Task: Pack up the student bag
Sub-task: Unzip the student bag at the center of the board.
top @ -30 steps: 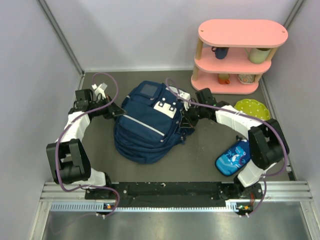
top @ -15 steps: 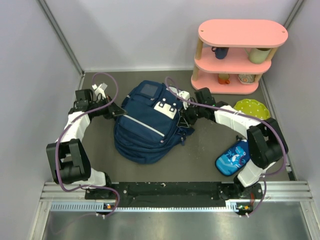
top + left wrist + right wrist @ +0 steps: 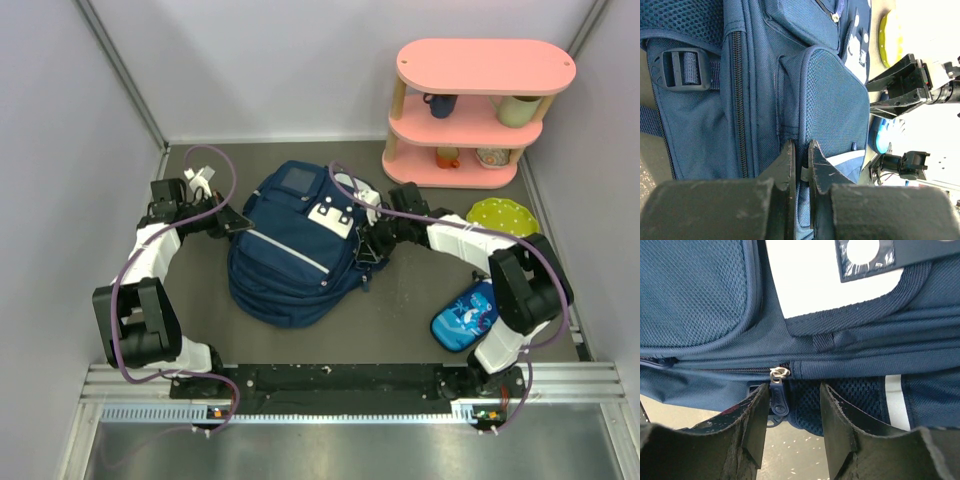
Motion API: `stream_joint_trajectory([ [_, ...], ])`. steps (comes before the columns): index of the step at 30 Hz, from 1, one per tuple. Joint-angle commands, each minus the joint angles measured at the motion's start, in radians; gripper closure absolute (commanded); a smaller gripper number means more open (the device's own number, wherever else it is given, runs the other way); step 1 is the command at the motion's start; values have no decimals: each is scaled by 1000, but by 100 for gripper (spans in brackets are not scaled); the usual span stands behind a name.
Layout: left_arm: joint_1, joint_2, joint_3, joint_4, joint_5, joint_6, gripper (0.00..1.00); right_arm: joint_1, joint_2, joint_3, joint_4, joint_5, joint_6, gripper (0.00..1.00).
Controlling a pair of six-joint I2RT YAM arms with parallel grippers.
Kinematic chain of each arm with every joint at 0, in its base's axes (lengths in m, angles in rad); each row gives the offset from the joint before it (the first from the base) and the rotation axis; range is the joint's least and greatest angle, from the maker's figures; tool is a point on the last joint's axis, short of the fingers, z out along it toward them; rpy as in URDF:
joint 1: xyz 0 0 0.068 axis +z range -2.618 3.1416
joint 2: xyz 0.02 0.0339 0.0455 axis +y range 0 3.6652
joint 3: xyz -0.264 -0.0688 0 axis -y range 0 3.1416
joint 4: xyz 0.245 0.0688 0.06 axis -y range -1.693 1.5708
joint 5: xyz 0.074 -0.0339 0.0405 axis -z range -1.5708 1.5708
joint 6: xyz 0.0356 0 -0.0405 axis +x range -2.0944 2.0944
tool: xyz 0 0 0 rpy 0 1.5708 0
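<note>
Navy student bag point(image 3: 295, 250) lies centre frame on the dark tabletop point(image 3: 400, 310), left gripper point(image 3: 800, 148) at its left edge with jaws clenched on a piped edge seam, right gripper point(image 3: 794, 390) at its right edge, jaws released, straddling a zipper pull point(image 3: 779, 396).

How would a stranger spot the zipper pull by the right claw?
Start at the navy backpack in the middle of the table, then go to its side facing the pink shelf, where the right claw stands open. Between its fingers hangs the zipper pull: a dark blue tab on a silver slider, the only shiny metal there.
</note>
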Motion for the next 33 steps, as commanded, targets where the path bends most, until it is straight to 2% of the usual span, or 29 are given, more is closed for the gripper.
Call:
stream_joint_trajectory([
  [1,5,-2,9,108,58,-18,100,7,-41,-29,43,-17,11,54],
  [9,5,-5,5,110,59,-20,100,27,-19,-26,110,84,37,55],
  [12,5,-12,-1,107,56,-18,100,43,-21,-29,133,139,46,73],
  [13,5,-19,-5,111,56,-20,100,45,-24,-29,133,147,47,86],
  [16,7,-19,-7,116,59,-24,100,45,-38,-32,127,146,47,99],
  [23,5,-23,-13,111,42,-23,100,46,-177,-93,124,166,57,100],
  [25,5,-40,-33,116,32,-27,100,45,-206,-88,98,103,57,100],
  [28,5,-63,-79,169,13,-66,100,60,-228,-55,47,37,73,100],
  [33,5,-83,-143,275,7,-139,100,140,-234,-61,-42,46,101,100],
])
